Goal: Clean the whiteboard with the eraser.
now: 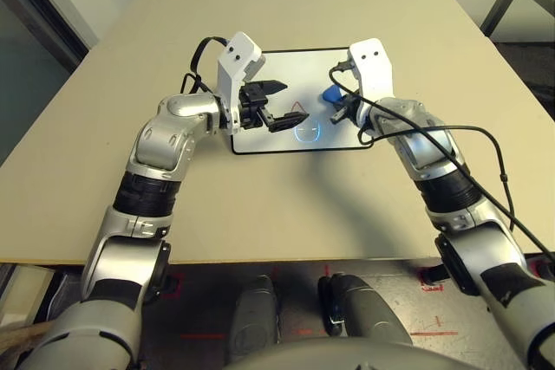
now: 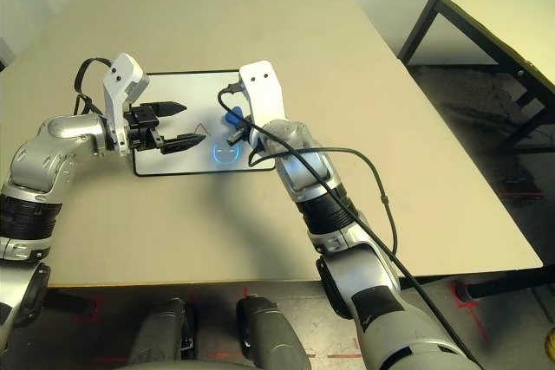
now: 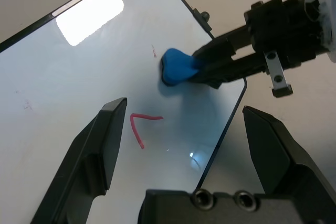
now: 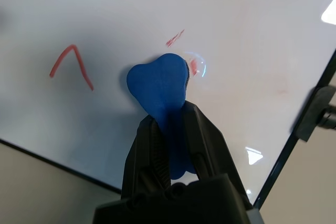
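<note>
Nearest are the robot's two silver forearms, reaching forward from either side over the bare front part of the beige bench point(image 1: 234, 223). Beyond that stretch lies the whiteboard point(image 3: 79, 98), flat on the bench, white with a thin black frame and small black side knobs. Toward its near edge a faint blue circle point(image 1: 308, 130) shows, and just past it is a red angled mark point(image 4: 72, 56). The left gripper point(image 1: 290, 103) hangs above the left part of the whiteboard, its two black fingers spread wide with nothing between them. Over the right part, the right gripper point(image 4: 169, 114) is closed on the narrow waist of the blue eraser point(image 4: 160, 85), whose rounded end sticks out past the fingertips, above the whiteboard's surface; whether it touches there I cannot tell. Short red smudges point(image 4: 175, 38) lie close beside the eraser. Farther off, to the right, stands another table point(image 2: 512, 19).
</note>
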Tool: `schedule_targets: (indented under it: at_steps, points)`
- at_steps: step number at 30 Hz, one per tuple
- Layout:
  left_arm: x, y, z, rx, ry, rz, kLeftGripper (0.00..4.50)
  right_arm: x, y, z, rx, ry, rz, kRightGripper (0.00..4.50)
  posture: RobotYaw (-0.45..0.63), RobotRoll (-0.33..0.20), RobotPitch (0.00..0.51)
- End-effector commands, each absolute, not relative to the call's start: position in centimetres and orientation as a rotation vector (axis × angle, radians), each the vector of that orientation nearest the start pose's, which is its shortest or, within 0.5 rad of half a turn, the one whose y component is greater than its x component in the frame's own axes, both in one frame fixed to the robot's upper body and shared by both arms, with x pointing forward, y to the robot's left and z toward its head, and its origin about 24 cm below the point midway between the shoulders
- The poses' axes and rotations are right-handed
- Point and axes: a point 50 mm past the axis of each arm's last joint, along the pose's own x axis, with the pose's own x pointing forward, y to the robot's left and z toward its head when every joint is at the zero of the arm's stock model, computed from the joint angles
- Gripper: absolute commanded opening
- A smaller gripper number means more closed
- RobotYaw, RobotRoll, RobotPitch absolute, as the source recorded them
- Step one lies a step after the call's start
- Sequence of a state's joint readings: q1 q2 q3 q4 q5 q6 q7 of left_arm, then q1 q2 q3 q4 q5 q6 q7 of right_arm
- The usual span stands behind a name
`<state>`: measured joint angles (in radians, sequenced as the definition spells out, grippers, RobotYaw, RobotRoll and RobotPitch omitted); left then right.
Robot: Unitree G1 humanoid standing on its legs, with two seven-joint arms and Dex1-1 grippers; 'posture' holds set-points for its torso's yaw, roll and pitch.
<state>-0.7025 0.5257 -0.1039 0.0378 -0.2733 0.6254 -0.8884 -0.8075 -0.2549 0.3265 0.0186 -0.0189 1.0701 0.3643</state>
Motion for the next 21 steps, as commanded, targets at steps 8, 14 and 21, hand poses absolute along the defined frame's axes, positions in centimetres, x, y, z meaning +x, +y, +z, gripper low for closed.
schedule_targets:
  at_steps: [8,14,21]
  points:
    - [32.8,14.7,19.2,0.299,0.132,-0.978,4.5,36.2,-9.1,18.2,-0.42,0.293,0.403,0.55,-0.02,0.0,0.093]
    - [32.9,14.6,19.2,0.298,0.133,-0.982,4.5,36.5,-9.0,18.3,-0.404,0.278,0.401,0.55,-0.02,0.0,0.092]
    - [32.9,14.6,19.3,0.299,0.132,-0.982,4.5,35.2,-9.0,14.9,-0.433,0.414,0.445,0.55,-0.02,0.0,0.089]
